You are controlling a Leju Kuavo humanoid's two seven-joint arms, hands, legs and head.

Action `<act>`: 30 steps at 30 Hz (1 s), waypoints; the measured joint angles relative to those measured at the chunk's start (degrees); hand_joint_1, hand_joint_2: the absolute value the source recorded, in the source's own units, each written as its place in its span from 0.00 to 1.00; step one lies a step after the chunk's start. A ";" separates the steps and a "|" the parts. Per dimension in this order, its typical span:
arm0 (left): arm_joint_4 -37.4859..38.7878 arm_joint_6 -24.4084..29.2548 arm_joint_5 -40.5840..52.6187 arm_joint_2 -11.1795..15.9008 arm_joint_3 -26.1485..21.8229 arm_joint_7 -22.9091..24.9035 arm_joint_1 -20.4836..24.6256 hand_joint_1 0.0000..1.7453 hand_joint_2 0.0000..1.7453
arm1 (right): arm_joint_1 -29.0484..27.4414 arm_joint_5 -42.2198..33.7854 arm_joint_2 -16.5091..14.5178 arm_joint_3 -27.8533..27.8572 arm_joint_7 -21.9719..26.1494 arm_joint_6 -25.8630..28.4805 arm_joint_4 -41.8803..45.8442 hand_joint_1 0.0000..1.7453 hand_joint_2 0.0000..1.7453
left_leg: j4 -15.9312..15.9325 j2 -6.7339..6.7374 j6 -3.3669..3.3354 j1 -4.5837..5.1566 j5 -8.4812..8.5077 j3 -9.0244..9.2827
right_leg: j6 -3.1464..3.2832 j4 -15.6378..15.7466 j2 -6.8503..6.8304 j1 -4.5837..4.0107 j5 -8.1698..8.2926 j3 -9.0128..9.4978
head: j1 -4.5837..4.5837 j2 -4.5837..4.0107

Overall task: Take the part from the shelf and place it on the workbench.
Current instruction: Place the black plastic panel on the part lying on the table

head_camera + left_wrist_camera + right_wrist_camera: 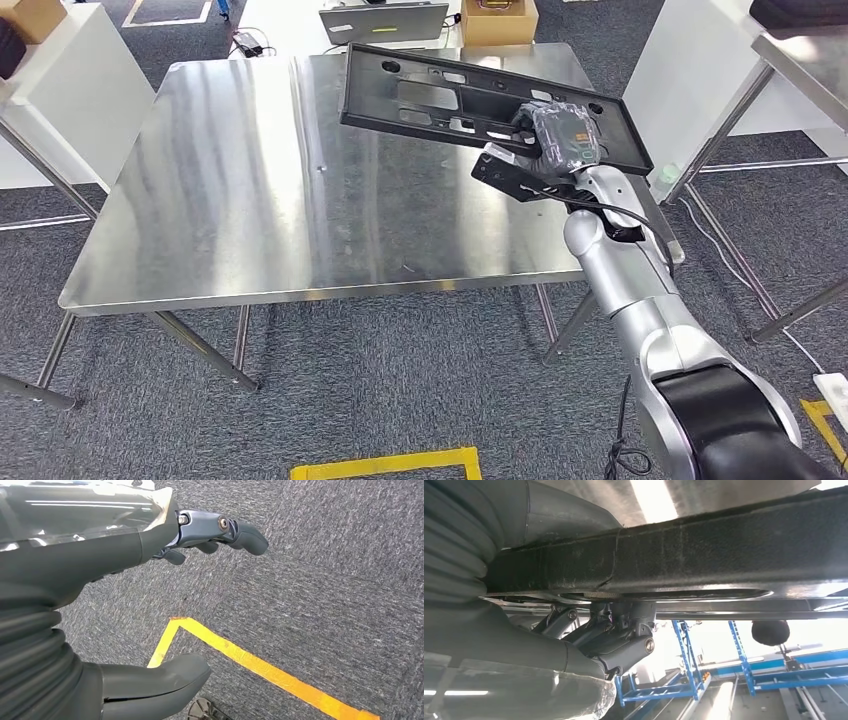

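Now my right hand (562, 140) grips the flat black slotted plastic panel (470, 92) above the steel counter (250, 190); I'd lower it level, while my left hand (150, 580) hangs open.

Right arm (640, 290): silver segmented casing with a glossy black section near the shoulder and a thin black cable running along the forearm. Right hand (562, 135): dark grey under a clear plastic wrap (wrinkled, reflective), with a grey ribbed wrist cover, dark fingers (624, 645) and silver screw heads at the finger pivots. Left hand (125, 575): same grey ribbed cover, thick grey thumb (160, 680), darker blue-grey fingers with visible screws.
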State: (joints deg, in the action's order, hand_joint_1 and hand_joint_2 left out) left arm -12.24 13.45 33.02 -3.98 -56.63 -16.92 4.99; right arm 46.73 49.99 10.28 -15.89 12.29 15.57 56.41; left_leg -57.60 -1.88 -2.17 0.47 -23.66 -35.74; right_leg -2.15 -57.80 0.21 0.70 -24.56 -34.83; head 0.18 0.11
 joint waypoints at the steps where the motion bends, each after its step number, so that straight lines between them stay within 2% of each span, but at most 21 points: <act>1: 0.00 -0.01 -0.02 0.01 0.00 0.00 0.00 0.00 1.00 | 0.10 0.00 -0.01 0.00 0.10 -0.04 -0.05 1.00 1.00 | -0.05 0.00 -0.03 0.10 -0.03 -0.02 | -0.01 0.03 -0.01 0.09 0.00 0.02 | 0.01 0.00; 8: 0.00 -0.10 -0.37 0.14 -0.02 0.02 0.00 0.00 1.00 | 1.14 -0.08 -0.28 -0.10 0.78 -0.05 -1.28 1.00 1.00 | -0.57 -0.03 -0.64 0.55 -0.39 -0.27 | -0.15 0.11 -0.07 0.60 -0.01 0.10 | 0.01 0.00; 12: 0.00 -0.16 -0.55 0.17 -0.03 0.04 0.01 0.00 1.00 | 1.59 -0.11 -0.52 -0.19 0.90 -0.05 -1.72 1.00 1.00 | 0.07 0.00 -1.50 0.47 -0.22 0.27 | -0.78 0.20 -0.08 0.45 -0.17 0.16 | -0.02 0.00; 14: 0.00 -0.19 -0.56 0.09 -0.03 0.07 0.03 0.00 1.00 | 1.99 -0.15 -0.53 -0.19 0.96 -0.05 -1.82 1.00 1.00 | 1.16 0.10 -2.10 0.11 0.17 1.17 | -0.57 -3.14 -0.11 0.19 -1.82 -1.40 | -0.06 0.00; 16: 0.00 -0.19 -0.59 0.02 -0.04 0.11 0.04 0.00 1.00 | 2.31 -0.20 -0.50 -0.20 1.05 -0.04 -2.13 1.00 1.00 | 1.45 0.15 -2.38 -0.02 0.17 1.45 | -0.02 -10.83 -0.11 0.20 -4.81 -5.32 | -0.11 0.00; 17: 0.00 -0.19 -0.61 0.01 -0.06 0.17 0.04 0.00 1.00 | 2.34 -0.20 -0.51 -0.21 1.12 -0.03 -2.36 1.00 1.00 | 1.42 0.12 -2.36 -0.02 0.07 1.49 | -0.02 -14.45 -0.12 0.22 -5.91 -7.33 | -0.14 0.00; 18: 0.00 -0.17 -0.64 -0.03 -0.08 0.25 0.03 0.00 1.00 | 2.29 -0.20 -0.54 -0.22 1.20 -0.01 -2.63 1.00 1.00 | 1.39 0.08 -2.30 -0.02 -0.06 1.56 | -0.24 -16.49 -0.12 0.25 -6.27 -8.59 | -0.13 0.00; 19: 0.01 -0.16 -0.68 -0.08 -0.11 0.32 0.01 0.00 1.00 | 2.25 -0.21 -0.59 -0.25 1.29 0.02 -2.88 1.00 1.00 | 1.35 0.01 -2.16 -0.05 -0.21 1.69 | -0.68 -16.22 -0.13 0.32 -5.70 -8.68 | -0.13 0.00; 20: 0.01 -0.14 -0.69 -0.15 -0.13 0.38 0.00 0.00 1.00 | 2.25 -0.21 -0.65 -0.27 1.39 0.04 -3.10 1.00 1.00 | 1.29 -0.06 -1.94 -0.11 -0.41 1.90 | -1.24 -13.44 -0.14 0.44 -4.27 -7.47 | -0.13 0.00; 21: 0.02 -0.13 -0.71 -0.22 -0.15 0.41 -0.01 0.00 1.00 | 2.34 -0.21 -0.71 -0.30 1.47 0.06 -3.27 1.00 1.00 | 1.16 -0.13 -1.67 -0.18 -0.69 2.11 | -1.81 -9.09 -0.15 0.63 -2.44 -5.40 | -0.14 0.00; 22: 0.02 -0.12 -0.72 -0.24 -0.16 0.42 0.00 0.00 1.00 | 2.51 -0.23 -0.78 -0.31 1.53 0.08 -3.42 1.00 1.00 | 0.85 -0.19 -1.31 -0.11 -1.11 2.21 | -2.08 -4.77 -0.12 0.72 -0.92 -3.14 | -0.14 0.00; 23: 0.01 -0.11 -0.72 -0.24 -0.16 0.42 0.01 0.00 1.00 | 2.66 -0.25 -0.85 -0.32 1.57 0.10 -3.54 1.00 1.00 | 0.56 -0.24 -0.97 -0.04 -1.54 2.25 | -1.96 -1.55 -0.08 0.79 0.10 -1.42 | -0.12 0.00; 24: 0.01 -0.10 -0.72 -0.21 -0.17 0.42 0.01 0.00 1.00 | 2.77 -0.26 -0.91 -0.33 1.59 0.13 -3.67 1.00 1.00 | 0.32 -0.27 -0.65 0.03 -1.92 2.25 | -1.55 0.14 -0.04 0.73 0.48 -0.42 | -0.11 0.00; 26: 0.01 -0.09 -0.71 -0.21 -0.18 0.42 0.01 0.00 1.00 | 2.86 -0.30 -0.99 -0.36 1.69 0.23 -3.97 1.00 1.00 | 0.13 -0.27 -0.12 -0.05 -2.49 2.27 | -0.40 0.48 0.02 0.58 0.27 -0.03 | -0.08 0.00; 28: 0.01 -0.08 -0.68 -0.28 -0.19 0.41 0.02 0.00 1.00 | 2.98 -0.43 -1.07 -0.38 1.96 0.48 -4.28 1.00 1.00 | -1.04 0.12 0.55 -0.31 -3.24 1.82 | 0.41 0.47 0.00 0.73 -0.10 0.40 | -0.08 0.00; 29: 0.00 -0.07 -0.66 -0.31 -0.19 0.40 0.03 0.00 1.00 | 3.09 -0.51 -1.10 -0.39 2.09 0.67 -4.45 1.00 1.00 | -3.01 0.46 0.95 -0.43 -4.14 0.86 | 0.80 0.51 -0.04 0.88 -0.31 0.76 | -0.09 0.00; 30: 0.00 -0.06 -0.65 -0.32 -0.19 0.39 0.02 0.00 1.00 | 3.16 -0.59 -1.14 -0.39 2.17 0.83 -4.61 1.00 1.00 | -6.23 0.83 1.35 -0.56 -5.41 -0.86 | 1.13 0.52 -0.09 0.88 -0.60 1.14 | -0.08 0.00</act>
State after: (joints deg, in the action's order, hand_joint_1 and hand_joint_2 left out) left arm -12.24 13.39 32.37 -4.30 -56.82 -16.53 5.01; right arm 49.89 49.40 9.15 -16.28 14.46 16.40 51.80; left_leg -63.83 -1.05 -0.82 -0.09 -29.06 -36.60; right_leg -1.02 -57.29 0.12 1.58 -25.16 -33.69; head 0.10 0.11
